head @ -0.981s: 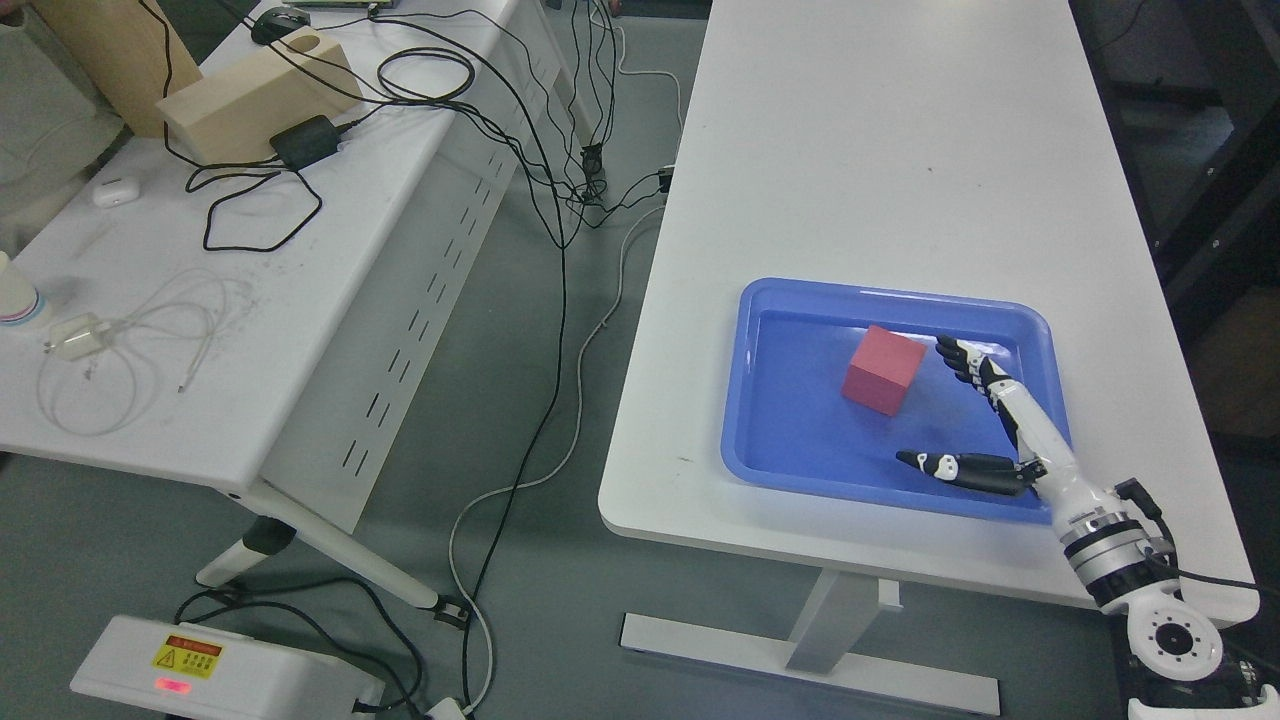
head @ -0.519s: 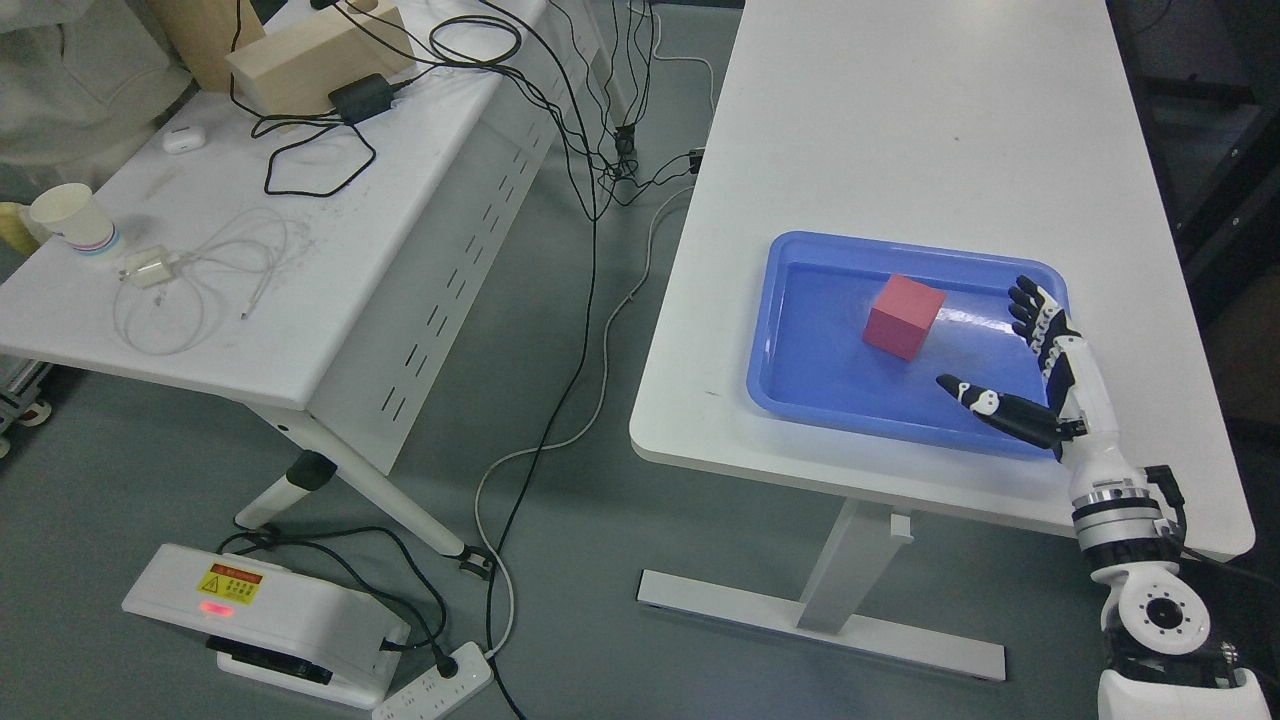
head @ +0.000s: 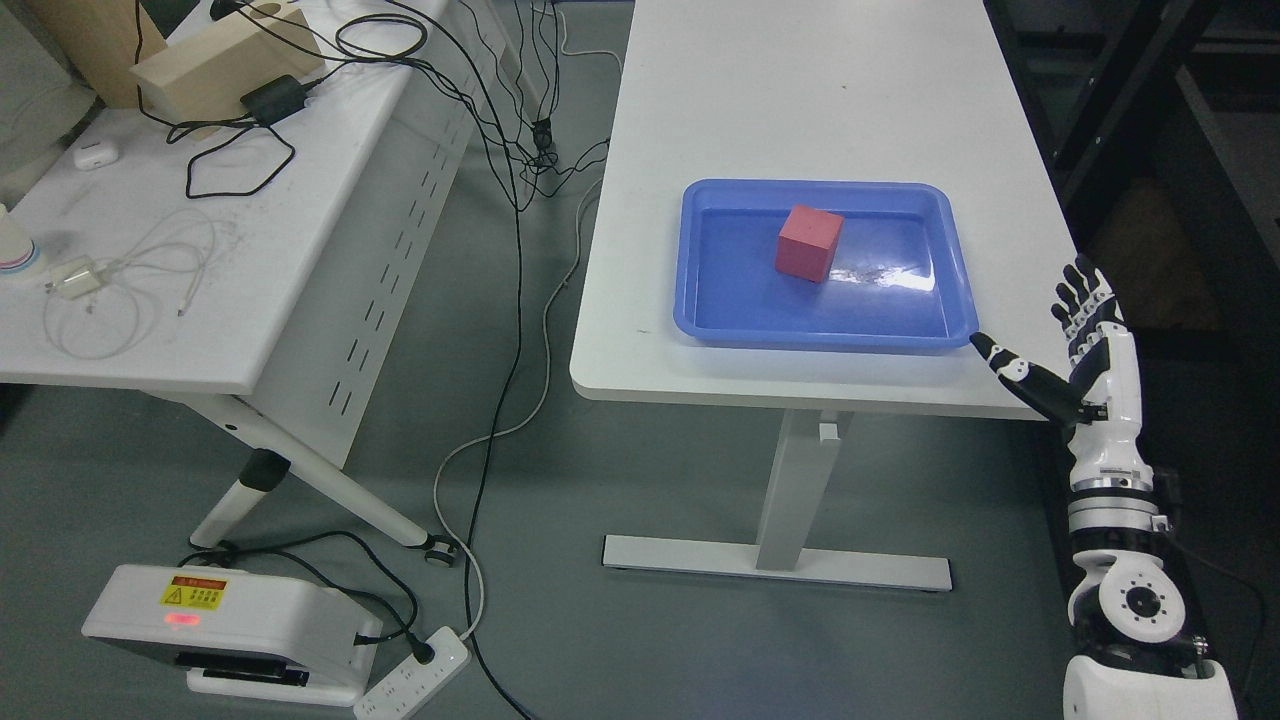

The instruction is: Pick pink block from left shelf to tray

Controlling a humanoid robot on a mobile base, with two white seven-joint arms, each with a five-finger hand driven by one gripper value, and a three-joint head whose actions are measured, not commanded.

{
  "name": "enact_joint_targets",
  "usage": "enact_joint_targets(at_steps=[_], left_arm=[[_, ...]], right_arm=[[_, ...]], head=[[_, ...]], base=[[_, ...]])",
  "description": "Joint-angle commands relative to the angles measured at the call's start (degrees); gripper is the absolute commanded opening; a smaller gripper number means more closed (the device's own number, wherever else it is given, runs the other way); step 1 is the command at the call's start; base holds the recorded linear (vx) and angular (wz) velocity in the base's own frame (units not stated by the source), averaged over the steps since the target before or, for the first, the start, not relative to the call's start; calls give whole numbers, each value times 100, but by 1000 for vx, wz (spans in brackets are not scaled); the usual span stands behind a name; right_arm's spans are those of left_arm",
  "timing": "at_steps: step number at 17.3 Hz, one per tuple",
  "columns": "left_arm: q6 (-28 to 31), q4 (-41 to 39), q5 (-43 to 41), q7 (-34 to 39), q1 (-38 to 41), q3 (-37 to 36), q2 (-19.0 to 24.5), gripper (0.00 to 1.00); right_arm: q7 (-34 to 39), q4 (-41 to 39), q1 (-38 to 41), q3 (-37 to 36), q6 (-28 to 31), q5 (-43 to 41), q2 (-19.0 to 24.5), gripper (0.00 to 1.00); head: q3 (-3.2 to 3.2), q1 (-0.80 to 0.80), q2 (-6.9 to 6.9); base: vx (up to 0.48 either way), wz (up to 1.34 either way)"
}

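On the white surface (head: 820, 120) in the head view sits a shallow blue plastic tray (head: 700, 310), and the pink cube block (head: 808, 243) rests inside it, near the middle and a bit toward the back. Off the right edge of the surface hangs the right hand (head: 1050, 345), black and white, with its fingers (head: 1085, 300) spread wide and its thumb poking out toward the tray corner. It holds nothing and is well apart from the block. No left hand shows. To the left stands another white table (head: 330, 180) with black cables (head: 230, 170) and a wooden block (head: 210, 65). The putting-down step looks done, I think. The next move only calls for tucking the arm away without bumping the tray.
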Motion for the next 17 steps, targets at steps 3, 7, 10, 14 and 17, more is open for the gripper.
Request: enact_joint_targets(at_steps=[3,7,10,14,17], left_arm=[[-4,-100,-9,3,-184,0,100,100],[-4,-100,-9,3,-184,0,100,100],[-4,-100,0,3,-184,0,100,100],[-4,-100,0,3,-184,0,100,100],[-4,-100,0,3,-184,0,100,100]], right_arm=[[516,50,120,148,89,31,113,99],[516,67,200,174,98,40,113,99],[516,76,200,183,107,31,113,99],[525,76,200,218,115,22,113,99],[525,76,191,227,115,22,113,99]], head=[[0,0,0],[0,0,0],[0,0,0],[0,0,0],[0,0,0]], base=[[-222,-24],[-205,3],[-197,23],[-146,50],[-80,17]])
